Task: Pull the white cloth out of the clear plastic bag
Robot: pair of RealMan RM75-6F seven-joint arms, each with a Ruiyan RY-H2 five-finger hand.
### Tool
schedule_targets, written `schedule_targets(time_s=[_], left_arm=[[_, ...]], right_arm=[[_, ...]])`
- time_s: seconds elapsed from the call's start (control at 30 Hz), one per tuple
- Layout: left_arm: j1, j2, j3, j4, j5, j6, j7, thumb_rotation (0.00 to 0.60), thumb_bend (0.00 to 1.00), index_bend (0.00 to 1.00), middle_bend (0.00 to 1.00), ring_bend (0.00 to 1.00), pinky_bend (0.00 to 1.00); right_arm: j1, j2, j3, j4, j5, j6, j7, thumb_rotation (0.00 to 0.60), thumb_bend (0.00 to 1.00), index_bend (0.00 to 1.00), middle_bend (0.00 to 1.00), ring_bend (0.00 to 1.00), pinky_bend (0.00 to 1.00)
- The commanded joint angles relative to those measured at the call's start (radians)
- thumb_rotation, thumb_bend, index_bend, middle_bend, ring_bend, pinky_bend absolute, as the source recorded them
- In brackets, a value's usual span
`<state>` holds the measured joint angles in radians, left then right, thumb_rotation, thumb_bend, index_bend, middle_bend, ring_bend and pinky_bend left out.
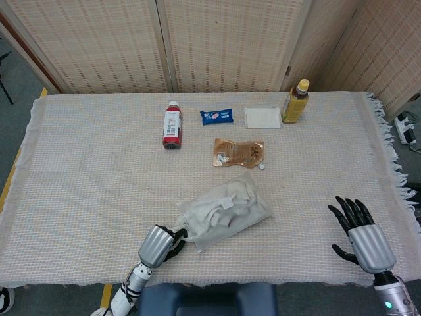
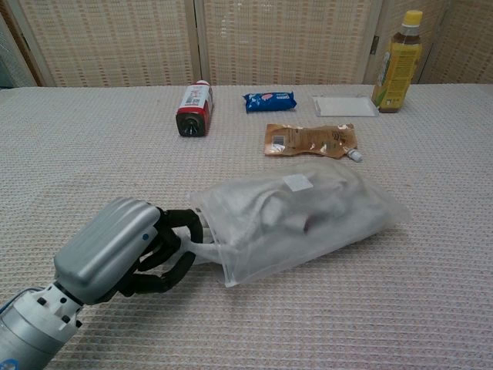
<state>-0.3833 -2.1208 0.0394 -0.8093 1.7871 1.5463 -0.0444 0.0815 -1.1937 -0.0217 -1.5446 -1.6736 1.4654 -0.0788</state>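
Left hand (image 2: 115,250) at the open end of the clear plastic bag (image 2: 339,223), fingers curled around a protruding tail of white cloth (image 2: 202,248). Bag lies flat just right of that hand; cloth bunched and creased inside, small label showing. Right hand (image 1: 360,237) well right of bag, fingers spread, holding nothing.

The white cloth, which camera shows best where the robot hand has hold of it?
The chest view: the left robot hand is close up, its dark fingers curled around the white cloth poking from the clear plastic bag. The head view shows the same spot small, largely hidden by the hand's back.
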Motion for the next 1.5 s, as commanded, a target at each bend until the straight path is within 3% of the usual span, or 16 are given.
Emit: schedule_targets(time_s=[0.03, 0.17, 0.4, 0.6, 0.93, 1.5], left_arm=[[-0.003, 0.006, -0.001, -0.018, -0.004, 0.003, 0.009, 0.600, 0.57, 0.68, 1.00, 1.00, 1.00], [-0.005, 0.016, -0.001, -0.038, -0.009, 0.002, 0.023, 0.600, 0.56, 0.68, 1.00, 1.00, 1.00], [-0.008, 0.027, 0.003, -0.049, -0.017, -0.007, 0.031, 0.600, 0.56, 0.68, 1.00, 1.00, 1.00], [-0.009, 0.033, 0.002, -0.056, -0.022, -0.004, 0.032, 0.600, 0.56, 0.68, 1.00, 1.00, 1.00], [-0.013, 0.046, 0.000, -0.055, -0.033, -0.009, 0.029, 0.600, 0.57, 0.68, 1.00, 1.00, 1.00], [-0.025, 0.051, -0.009, -0.032, -0.049, -0.016, 0.006, 0.600, 0.57, 0.68, 1.00, 1.00, 1.00]], right_arm=[[0.053, -0.101, 0.026, 0.094, 0.002, -0.052, 0.035, 0.600, 0.14, 0.28, 0.00, 0.00, 0.00], [0.090, -0.185, 0.052, 0.161, 0.025, -0.087, 0.049, 0.600, 0.14, 0.35, 0.00, 0.00, 0.00], [0.121, -0.350, 0.087, 0.288, 0.022, -0.034, 0.135, 0.600, 0.14, 0.49, 0.07, 0.00, 0.00], [0.148, -0.469, 0.110, 0.398, 0.033, -0.018, 0.137, 0.600, 0.14, 0.54, 0.11, 0.00, 0.00], [0.192, -0.651, 0.130, 0.602, 0.052, 0.007, 0.211, 0.600, 0.14, 0.54, 0.11, 0.00, 0.00], [0.232, -0.763, 0.114, 0.750, 0.067, 0.005, 0.258, 0.600, 0.14, 0.54, 0.11, 0.00, 0.00]])
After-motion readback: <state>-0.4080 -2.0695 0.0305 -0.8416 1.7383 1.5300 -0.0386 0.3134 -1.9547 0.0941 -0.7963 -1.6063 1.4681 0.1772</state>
